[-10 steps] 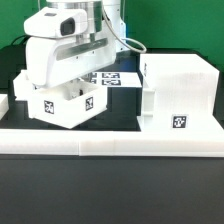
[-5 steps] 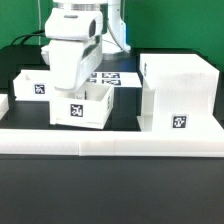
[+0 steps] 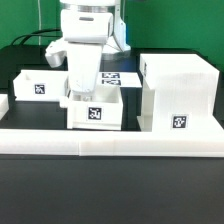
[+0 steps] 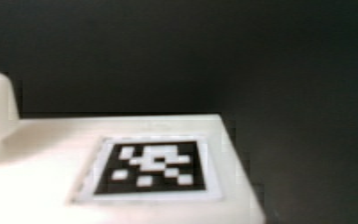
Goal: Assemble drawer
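Note:
The large white casing [image 3: 178, 95] stands at the exterior view's right, with a tag on its front. One tray box [image 3: 97, 112] sits on the table just left of the casing, its tagged face to the front. My gripper [image 3: 79, 95] reaches down into this box at its left wall and appears shut on that wall; the hand hides the fingers. A second tray box [image 3: 38, 85] lies further left and back. The wrist view shows a white tagged surface [image 4: 155, 168], blurred and very close, with no fingers in sight.
The long low white border rail [image 3: 110, 142] runs along the front. The marker board [image 3: 113, 76] lies flat behind the held box. A small white part edge [image 3: 3, 105] shows at the far left. Black cables hang behind the arm.
The arm has moved toward the exterior view's right, and the tray box has moved with it. The box has turned from tilted to square-on and now lies close to the casing.

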